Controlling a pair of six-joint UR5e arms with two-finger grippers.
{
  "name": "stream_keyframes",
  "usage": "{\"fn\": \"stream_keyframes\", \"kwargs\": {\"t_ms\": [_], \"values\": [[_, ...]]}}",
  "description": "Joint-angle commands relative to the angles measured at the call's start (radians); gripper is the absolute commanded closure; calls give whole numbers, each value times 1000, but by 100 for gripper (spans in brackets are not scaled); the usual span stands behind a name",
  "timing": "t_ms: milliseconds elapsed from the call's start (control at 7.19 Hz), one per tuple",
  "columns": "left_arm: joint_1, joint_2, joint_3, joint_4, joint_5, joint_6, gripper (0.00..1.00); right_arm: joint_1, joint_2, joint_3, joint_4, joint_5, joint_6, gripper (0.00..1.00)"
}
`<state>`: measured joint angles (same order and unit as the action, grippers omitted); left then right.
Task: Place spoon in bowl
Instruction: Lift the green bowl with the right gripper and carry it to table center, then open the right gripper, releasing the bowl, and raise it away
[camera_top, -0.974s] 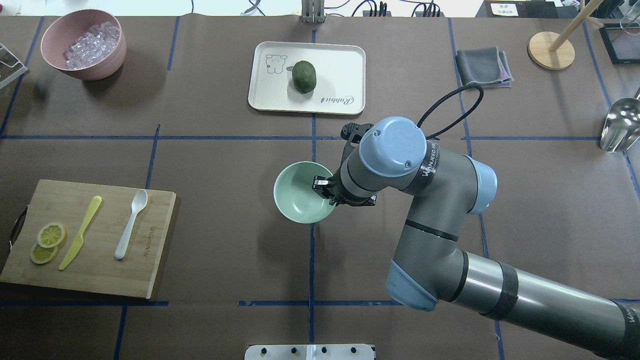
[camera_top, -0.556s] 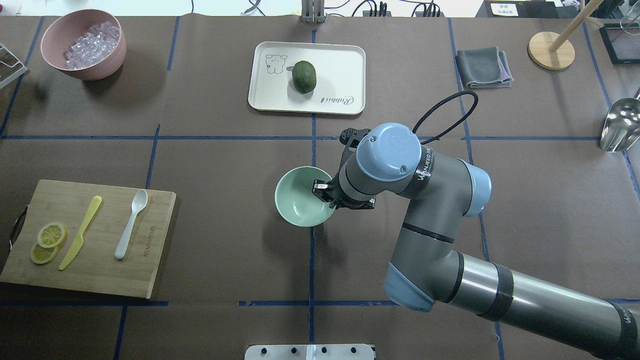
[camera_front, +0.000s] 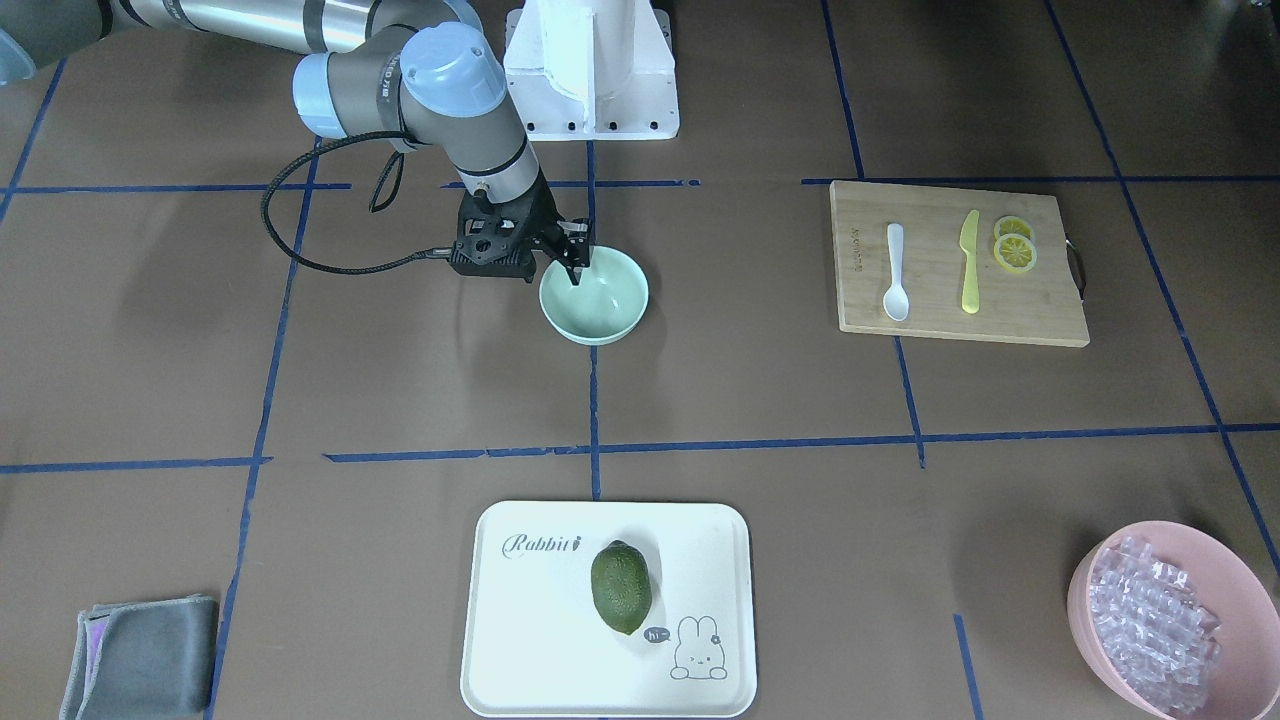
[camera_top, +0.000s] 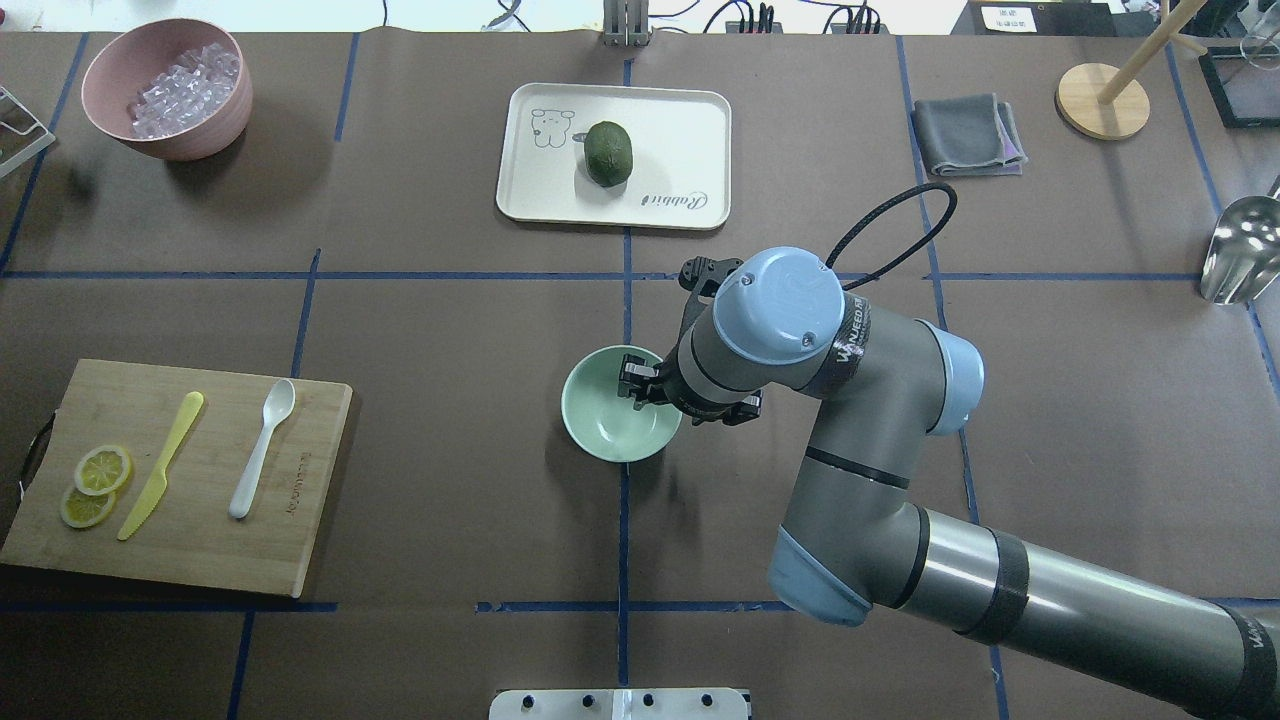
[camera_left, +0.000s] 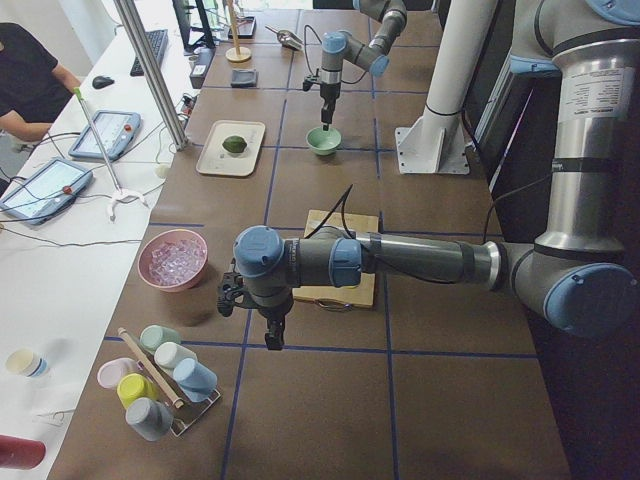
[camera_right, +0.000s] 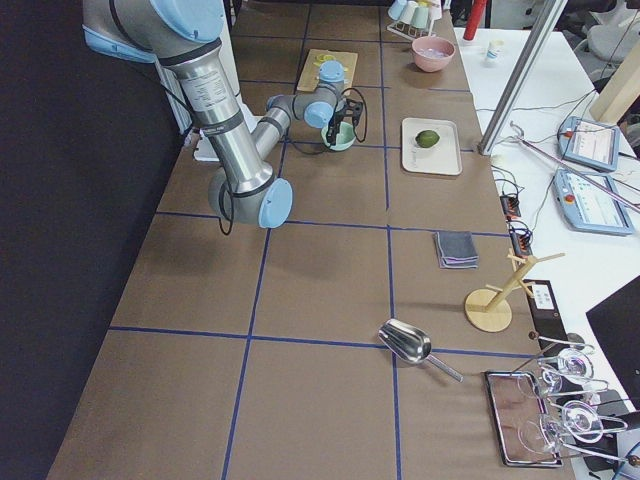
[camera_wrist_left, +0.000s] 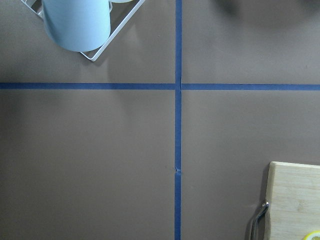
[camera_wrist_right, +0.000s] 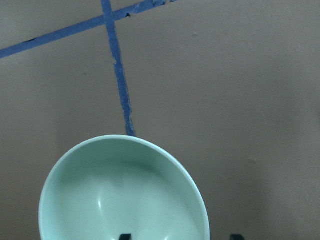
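The white spoon (camera_top: 262, 445) lies on the cutting board (camera_top: 290, 530) at the table's left, head pointing away from me; it also shows in the front view (camera_front: 894, 272). The mint-green bowl (camera_top: 610, 420) stands empty at the table's middle (camera_front: 610, 300). My right gripper (camera_top: 636, 385) points down over the bowl's right rim. In the right wrist view (camera_wrist_right: 181, 236) its fingertips stand apart, one inside the bowl (camera_wrist_right: 125, 190) and one outside. My left gripper (camera_left: 274, 335) hangs over the table's left end, beyond the board; I cannot tell whether it is open or closed.
A yellow knife (camera_top: 160, 465) and lemon slices (camera_top: 95, 485) share the board. A pink bowl of ice (camera_top: 165, 90) stands far left, a tray (camera_top: 680, 120) with a green fruit far centre, a grey cloth (camera_top: 965, 135) and metal scoop (camera_top: 1240, 260) at the right.
The bowl has shifted slightly toward my side of the table and slightly right. The spoon has not moved.
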<state>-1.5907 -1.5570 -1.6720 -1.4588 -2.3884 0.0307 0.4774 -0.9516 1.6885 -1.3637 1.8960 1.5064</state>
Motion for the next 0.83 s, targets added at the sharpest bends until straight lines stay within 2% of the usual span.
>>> {"fn": "stream_keyframes", "kwargs": {"t_ms": [0,278,417,556,695], "values": [[3,-8,-15,2,3,-3,0,1,1,13,-1,0,0,1],[67,-2,-194,43,12,-96,0,16,-27,57,-20,5,0,1],[192,-3,-313,90,12,-185,0,29,-42,97,-73,6,-5,1],[303,-11,-387,109,9,-286,0,45,-45,124,-145,3,-14,1],[399,-12,-464,103,14,-466,0,82,-62,137,-161,14,-32,1]]}}
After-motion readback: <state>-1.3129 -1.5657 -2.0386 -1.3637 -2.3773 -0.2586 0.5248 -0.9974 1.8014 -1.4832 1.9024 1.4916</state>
